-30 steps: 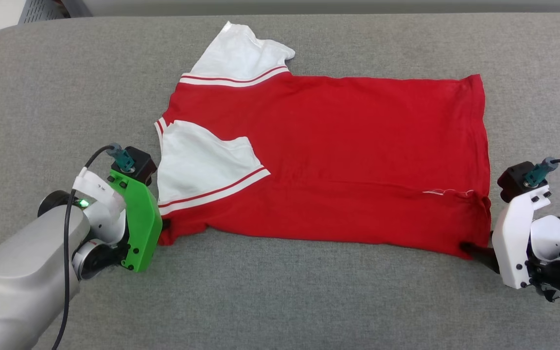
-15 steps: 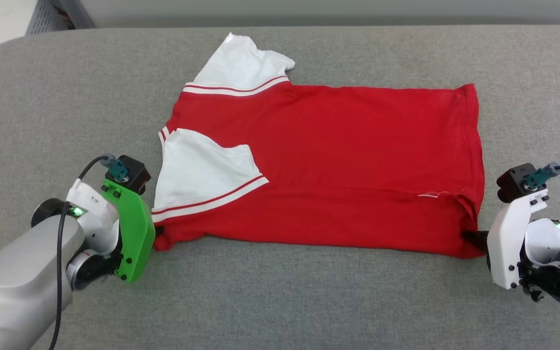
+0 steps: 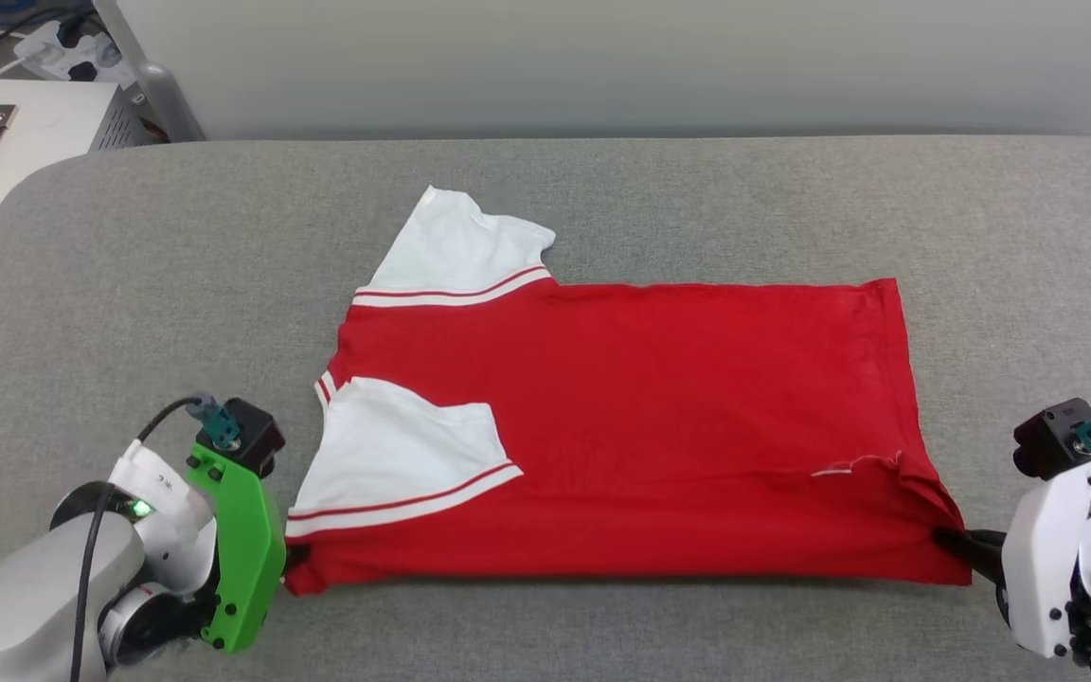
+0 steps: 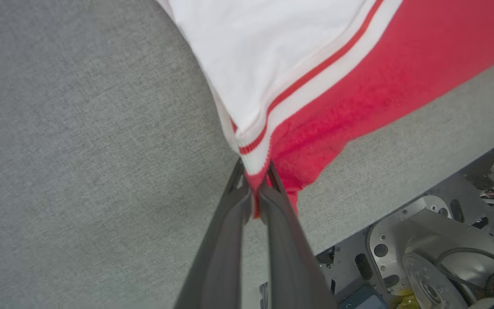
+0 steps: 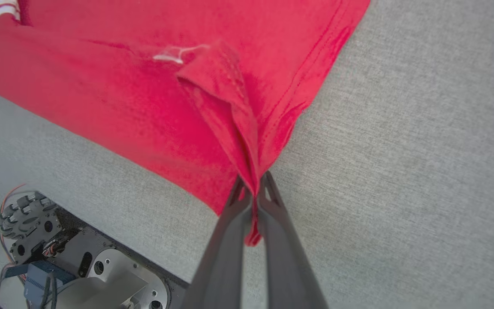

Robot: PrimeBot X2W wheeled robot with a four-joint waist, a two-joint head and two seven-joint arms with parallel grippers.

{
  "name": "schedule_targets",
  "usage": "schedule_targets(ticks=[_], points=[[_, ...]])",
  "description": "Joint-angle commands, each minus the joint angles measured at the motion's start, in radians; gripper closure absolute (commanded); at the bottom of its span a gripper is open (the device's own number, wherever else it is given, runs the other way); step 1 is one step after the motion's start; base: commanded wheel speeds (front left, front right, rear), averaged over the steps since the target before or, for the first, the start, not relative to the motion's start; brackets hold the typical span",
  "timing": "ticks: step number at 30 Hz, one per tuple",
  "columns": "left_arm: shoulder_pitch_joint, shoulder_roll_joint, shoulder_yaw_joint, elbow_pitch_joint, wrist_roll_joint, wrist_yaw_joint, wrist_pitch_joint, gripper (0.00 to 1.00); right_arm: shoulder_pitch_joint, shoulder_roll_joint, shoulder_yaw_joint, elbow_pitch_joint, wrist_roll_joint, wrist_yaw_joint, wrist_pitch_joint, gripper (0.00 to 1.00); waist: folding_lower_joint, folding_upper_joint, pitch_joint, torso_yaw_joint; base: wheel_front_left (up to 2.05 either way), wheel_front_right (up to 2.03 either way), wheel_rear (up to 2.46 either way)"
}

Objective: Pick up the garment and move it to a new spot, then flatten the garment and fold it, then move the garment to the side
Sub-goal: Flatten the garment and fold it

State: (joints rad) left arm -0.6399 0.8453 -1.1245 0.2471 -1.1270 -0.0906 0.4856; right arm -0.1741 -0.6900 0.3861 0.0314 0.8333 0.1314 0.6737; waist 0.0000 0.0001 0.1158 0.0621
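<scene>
shirt lies spread on the grey worktop, long axis running left to right. left hand is pinched tight on its near shoulder corner, right hand on the near hem corner. the cloth stretches away from both.

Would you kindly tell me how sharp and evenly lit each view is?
Head view: soft, even light, sharp, the garment throwing only a thin shadow at its near edge. Left wrist view: the left fingers soft close to the lens, the cloth sharp. Right wrist view: the right fingers likewise soft, the red pinker.
</scene>
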Motion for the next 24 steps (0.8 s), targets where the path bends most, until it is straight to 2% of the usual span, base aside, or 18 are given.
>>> schedule_targets(ticks=[1,7,12,17,18,19,24], points=[[0.025,0.017,-0.006,-0.010,-0.010,0.013,0.009,1.00,0.024,-0.009,-0.019,-0.010,0.005,-0.001,0.010,1.00,0.0000,-0.0001,-0.002,-0.001,0.00,0.00,0.00],[0.065,0.037,-0.017,-0.048,-0.004,0.047,-0.002,1.00,0.090,0.000,-0.083,-0.038,-0.016,-0.001,0.050,1.00,0.0000,-0.0001,0.024,-0.002,0.00,0.00,0.00],[0.086,0.016,-0.021,-0.032,-0.015,0.061,-0.014,1.00,0.108,0.041,-0.097,-0.004,-0.048,-0.001,0.065,1.00,0.0000,-0.0001,0.056,-0.005,0.00,0.00,0.00],[0.096,-0.009,-0.022,0.016,-0.016,0.065,-0.034,1.00,0.100,0.096,-0.091,0.063,-0.079,-0.001,0.030,1.00,0.0000,-0.0001,0.067,-0.002,0.00,0.00,0.00],[0.099,-0.012,-0.022,0.021,-0.018,0.068,-0.037,0.36,0.100,0.101,-0.087,0.068,-0.089,-0.001,0.017,0.58,0.0000,-0.0001,0.064,-0.001,0.00,0.00,0.00],[0.102,-0.010,-0.023,0.020,-0.016,0.066,-0.041,0.00,0.098,0.101,-0.084,0.066,-0.110,-0.001,-0.007,0.00,0.0000,-0.0001,0.060,0.000,0.00,0.00,0.00],[0.101,0.037,0.004,-0.033,-0.006,0.071,-0.094,0.00,0.125,0.135,-0.132,0.021,-0.128,-0.001,-0.114,0.00,0.0000,-0.0001,0.022,0.009,0.00,0.00,0.00]])
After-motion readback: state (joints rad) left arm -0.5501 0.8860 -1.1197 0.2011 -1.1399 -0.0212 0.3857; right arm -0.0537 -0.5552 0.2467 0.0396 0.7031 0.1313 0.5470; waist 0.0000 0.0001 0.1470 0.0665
